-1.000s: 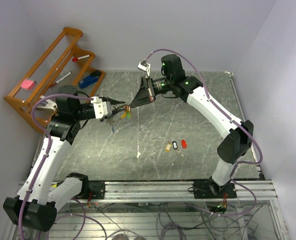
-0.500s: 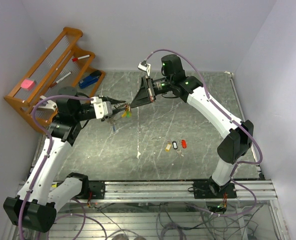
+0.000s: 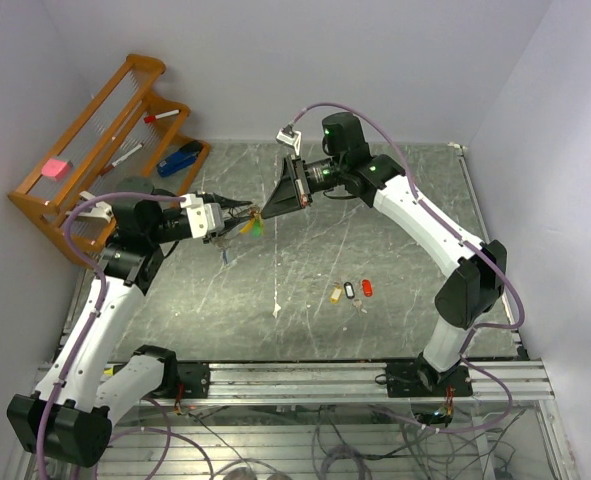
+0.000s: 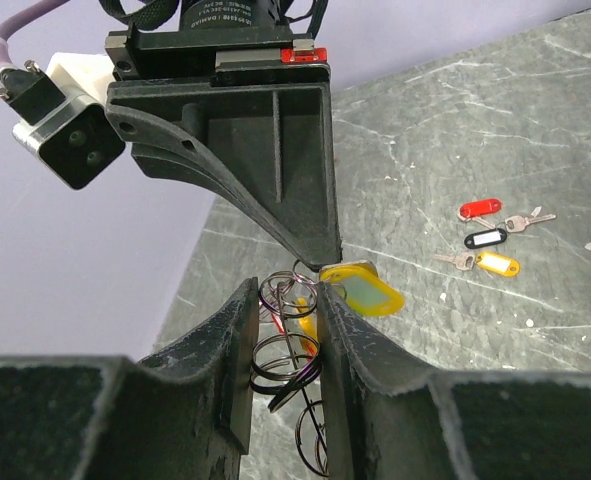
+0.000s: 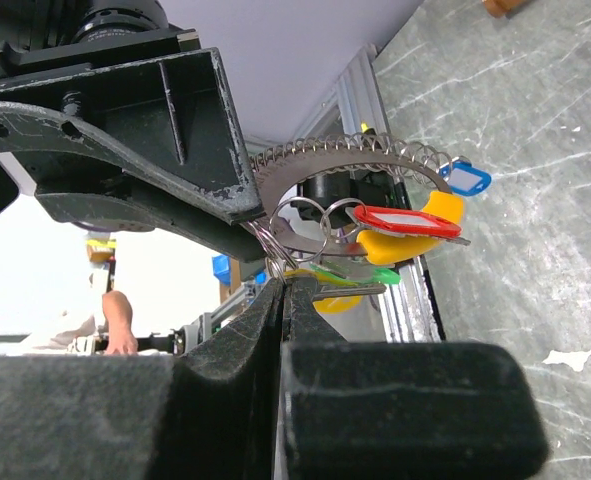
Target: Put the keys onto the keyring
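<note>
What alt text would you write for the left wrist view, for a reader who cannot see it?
The left gripper holds a keyring of coiled wire loops, and the shut right gripper holds a yellow-tagged key against it from above. Three more keys, tagged red, black-and-white and yellow, lie on the grey table.

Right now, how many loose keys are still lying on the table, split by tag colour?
Red-tagged key: 1
Black-and-white-tagged key: 1
Yellow-tagged key: 1
Total: 3 loose keys on the table
</note>
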Robot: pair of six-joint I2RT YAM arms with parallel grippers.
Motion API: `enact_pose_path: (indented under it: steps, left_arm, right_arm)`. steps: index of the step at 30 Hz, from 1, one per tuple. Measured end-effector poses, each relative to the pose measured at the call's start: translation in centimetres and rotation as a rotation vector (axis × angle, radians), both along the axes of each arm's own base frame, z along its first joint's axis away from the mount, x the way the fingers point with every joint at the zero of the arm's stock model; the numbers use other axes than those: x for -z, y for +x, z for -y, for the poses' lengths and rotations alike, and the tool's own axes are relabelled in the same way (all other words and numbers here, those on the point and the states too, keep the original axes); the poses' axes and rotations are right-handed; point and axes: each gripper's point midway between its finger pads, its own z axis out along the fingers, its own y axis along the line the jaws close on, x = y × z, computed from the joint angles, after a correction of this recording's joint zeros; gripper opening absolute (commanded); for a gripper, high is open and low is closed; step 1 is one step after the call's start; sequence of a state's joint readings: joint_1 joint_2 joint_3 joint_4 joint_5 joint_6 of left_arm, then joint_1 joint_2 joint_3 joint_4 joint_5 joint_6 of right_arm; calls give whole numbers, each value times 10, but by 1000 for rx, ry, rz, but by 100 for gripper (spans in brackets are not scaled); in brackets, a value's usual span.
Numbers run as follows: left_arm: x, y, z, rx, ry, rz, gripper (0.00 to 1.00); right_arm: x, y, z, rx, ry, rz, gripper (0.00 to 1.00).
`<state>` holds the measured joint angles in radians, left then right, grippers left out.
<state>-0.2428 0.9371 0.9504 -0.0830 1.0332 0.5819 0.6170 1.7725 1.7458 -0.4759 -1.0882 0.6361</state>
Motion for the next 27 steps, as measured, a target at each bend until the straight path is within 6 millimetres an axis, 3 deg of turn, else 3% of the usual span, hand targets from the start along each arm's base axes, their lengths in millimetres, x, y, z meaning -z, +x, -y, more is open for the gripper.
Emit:
enact_pose_path:
  steps: [27]
  left_arm:
    - [-3, 1, 0, -15, -22, 14, 7]
  right_arm:
    - [0, -1, 0, 6, 7, -8, 0]
